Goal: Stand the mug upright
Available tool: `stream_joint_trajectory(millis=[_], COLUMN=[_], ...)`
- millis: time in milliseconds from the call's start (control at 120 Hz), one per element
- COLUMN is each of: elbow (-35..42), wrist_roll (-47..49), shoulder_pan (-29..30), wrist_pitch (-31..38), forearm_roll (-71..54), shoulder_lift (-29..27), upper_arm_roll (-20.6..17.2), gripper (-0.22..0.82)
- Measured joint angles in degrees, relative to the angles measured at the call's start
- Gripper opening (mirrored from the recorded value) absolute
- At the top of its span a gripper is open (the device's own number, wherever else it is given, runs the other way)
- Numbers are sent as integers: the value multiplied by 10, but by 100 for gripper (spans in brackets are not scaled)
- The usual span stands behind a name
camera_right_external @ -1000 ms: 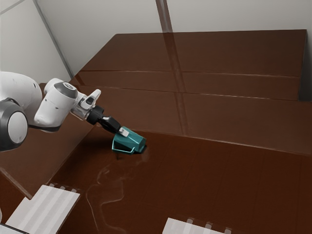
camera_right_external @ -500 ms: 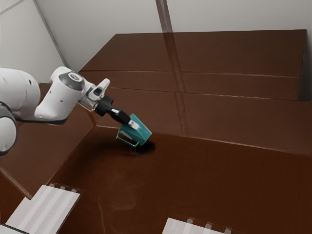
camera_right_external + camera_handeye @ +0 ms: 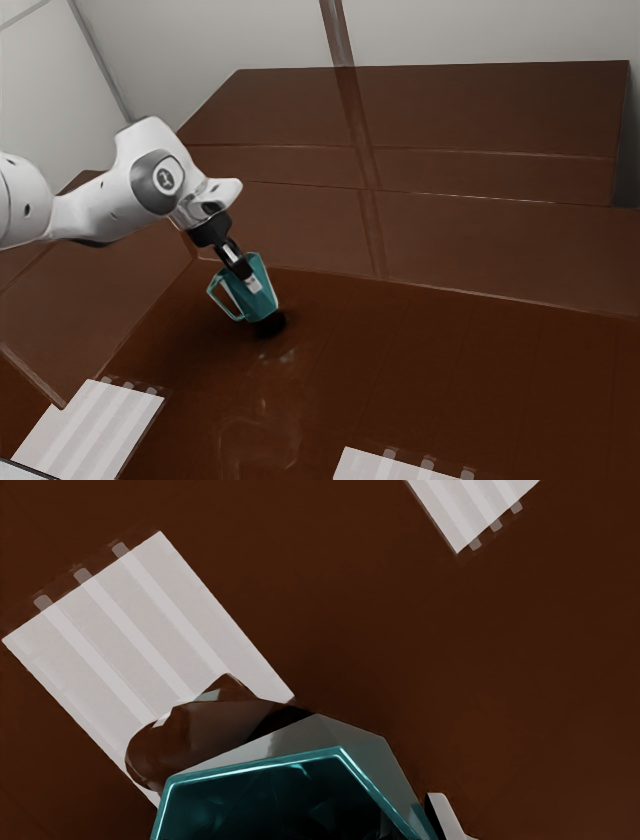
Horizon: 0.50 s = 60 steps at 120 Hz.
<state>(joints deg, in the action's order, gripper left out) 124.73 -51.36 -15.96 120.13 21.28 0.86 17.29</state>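
Steadily now: the black two-finger gripper (image 3: 251, 283) holds the teal faceted mug (image 3: 263, 303) at or just above the glossy brown table (image 3: 430, 370), mouth leaning towards the exterior view's eleven o'clock; best level its base before releasing.

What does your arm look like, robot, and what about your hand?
My arm is smooth, shiny white with chunky, rounded parts. It has a dark grey ring at one joint, with a small round badge inside. My black hand has two skinny fingers with pale grey tips.
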Motion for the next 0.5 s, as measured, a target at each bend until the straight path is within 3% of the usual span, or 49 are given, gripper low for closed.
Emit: stream_joint_trajectory(millis=[233, 500], elbow=[61, 136], wrist_roll=[112, 239], shoulder_pan=[-47, -80], wrist_pitch=[26, 64], forearm_roll=[-147, -216], shoulder_lift=[-60, -110], upper_arm_roll=[1, 2], gripper=[-18, -18])
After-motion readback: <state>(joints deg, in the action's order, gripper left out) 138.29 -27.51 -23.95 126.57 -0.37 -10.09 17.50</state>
